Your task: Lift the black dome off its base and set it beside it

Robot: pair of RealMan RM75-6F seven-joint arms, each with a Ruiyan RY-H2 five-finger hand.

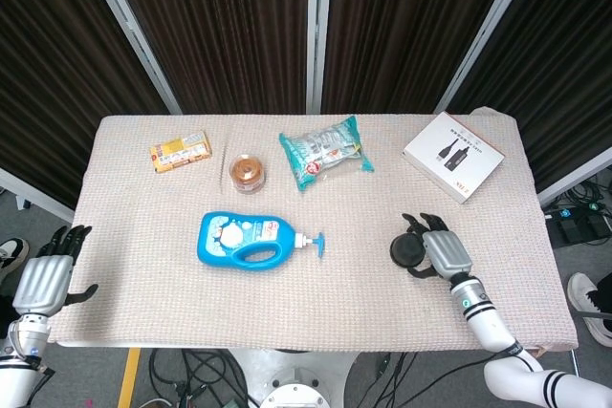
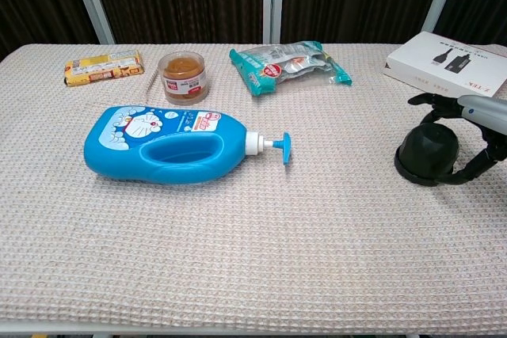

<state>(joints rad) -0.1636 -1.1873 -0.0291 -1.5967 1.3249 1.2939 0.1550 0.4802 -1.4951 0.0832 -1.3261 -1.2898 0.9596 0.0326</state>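
- Chest view showed my right hand with fingers spread around the black dome, not gripping it.
- Dome sat on its base on the table's right side.
- My left hand hung open off the table's left edge.

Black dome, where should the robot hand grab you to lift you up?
Probably around the black dome itself, above the wider flat base, coming from the right, where the right hand sits with its fingers spread around it. The dome stands upright and narrows toward the top, so fingers on opposite sides should lift it straight up.
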